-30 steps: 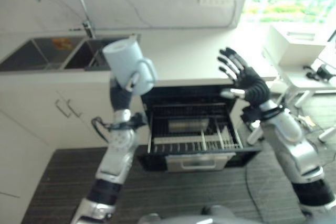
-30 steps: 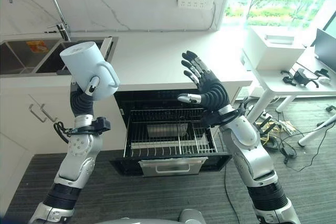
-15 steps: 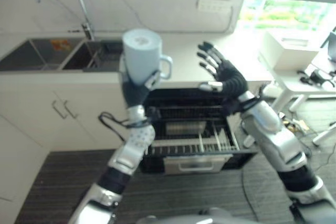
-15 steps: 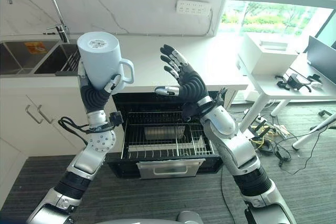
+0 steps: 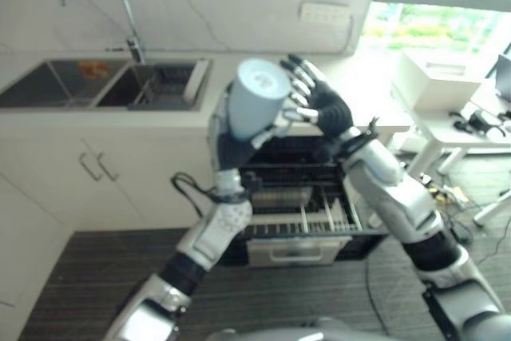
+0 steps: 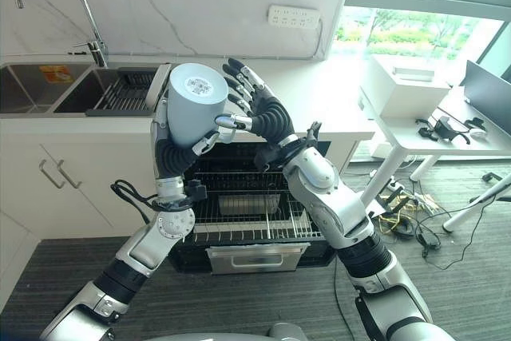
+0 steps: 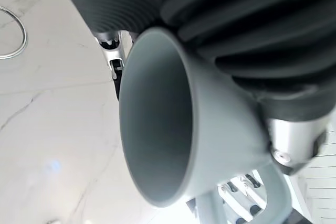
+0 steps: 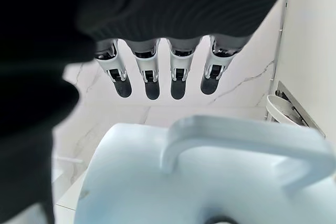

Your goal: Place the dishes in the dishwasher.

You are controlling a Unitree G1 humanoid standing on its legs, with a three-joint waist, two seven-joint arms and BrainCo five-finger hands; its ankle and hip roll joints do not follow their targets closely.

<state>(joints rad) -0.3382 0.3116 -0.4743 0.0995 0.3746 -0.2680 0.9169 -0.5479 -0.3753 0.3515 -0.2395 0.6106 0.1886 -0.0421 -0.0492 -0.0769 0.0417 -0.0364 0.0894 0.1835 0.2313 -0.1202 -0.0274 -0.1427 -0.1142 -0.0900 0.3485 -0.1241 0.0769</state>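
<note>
mug (image 6: pixel 195 103): pale blue, held high above the open dishwasher rack (image 6: pixel 239 217), base toward the head camera, long axis tilted | left hand (image 6: pixel 172 152): curled round the mug from below | right hand (image 6: pixel 259 113): fingers spread straight, just beside the mug's handle side, nearer for a handover | rack lies below both hands

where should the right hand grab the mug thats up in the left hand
Probably by its free body, near the base. The pale blue mug is held base-up in the left hand, whose fingers wrap the lower, open end, leaving most of the wall toward the base free. In the right wrist view the handle faces the open right hand and stands clear, but come in from the robot's right and curl the fingers round the body near the base.
</note>
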